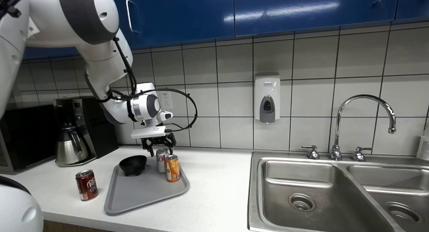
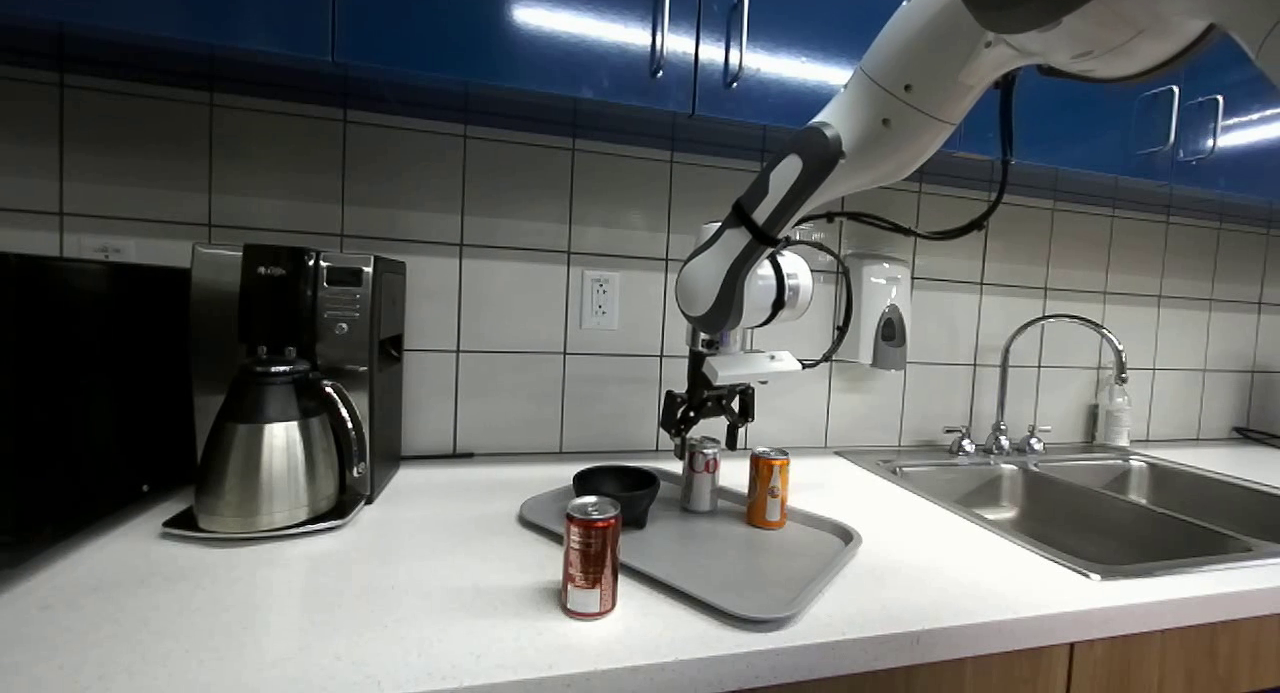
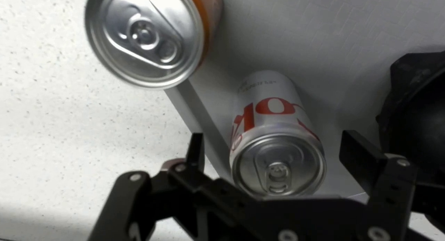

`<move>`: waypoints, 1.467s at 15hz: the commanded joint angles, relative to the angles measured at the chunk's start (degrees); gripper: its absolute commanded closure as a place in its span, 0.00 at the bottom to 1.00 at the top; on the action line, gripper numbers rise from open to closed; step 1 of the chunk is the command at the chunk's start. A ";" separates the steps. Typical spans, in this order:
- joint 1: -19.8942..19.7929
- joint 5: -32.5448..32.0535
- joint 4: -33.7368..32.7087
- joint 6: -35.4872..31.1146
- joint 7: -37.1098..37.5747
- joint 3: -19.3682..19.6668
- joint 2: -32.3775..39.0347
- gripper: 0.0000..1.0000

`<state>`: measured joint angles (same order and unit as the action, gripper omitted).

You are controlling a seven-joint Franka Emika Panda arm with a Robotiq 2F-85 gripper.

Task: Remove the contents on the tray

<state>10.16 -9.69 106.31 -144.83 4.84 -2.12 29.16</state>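
Jaws of the gripper [image 3: 273, 142] are spread, the silver can [image 3: 276, 128] being framed between them in the wrist view with a gap on each side. That can and the orange can [image 1: 173, 169] are set upright on the grey tray [image 1: 140, 196] with a black bowl [image 1: 133, 165]. The dark red can [image 2: 590, 558] is set upright on the counter [image 2: 350, 598], near the tray.

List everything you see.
Tray: 1, grey, on counter
Pale can: 1, silver, on tray
Orange can: 1, orange, on tray
Red can: 1, red, on counter
Bowl: 1, black, on tray
Coffee maker: 1, black-silver, on counter
Appliance: 1, black, on counter
Sink: 1, steel, in counter
Faucet: 1, chrome, at sink
Bottle: 1, pale, by sink
Dispenser: 1, white, on wall
Cupboards: several, blue, overhead
Arm: 1, white, over counter
Gripper: 1, black, open at pale can
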 commanded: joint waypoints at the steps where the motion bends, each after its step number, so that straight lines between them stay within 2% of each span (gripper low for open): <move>1: -0.26 0.46 -3.59 3.09 -1.45 -0.29 1.72 0.00; 3: -0.31 0.53 -4.11 3.52 -1.52 -0.32 2.16 0.00; 4: -0.34 0.60 -4.33 3.72 -1.57 -0.36 2.39 0.25; 5: -0.32 0.58 -4.52 3.95 -1.61 -0.36 2.53 0.26; 9: -0.18 0.50 -4.75 4.16 -1.40 -0.30 2.63 0.58; 11: -0.11 0.49 -4.81 4.24 -1.27 -0.29 2.54 0.61; 22: 1.12 -0.32 -2.00 2.42 0.41 0.21 -1.06 0.61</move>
<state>10.96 -9.61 103.27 -143.00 4.70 -2.24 30.67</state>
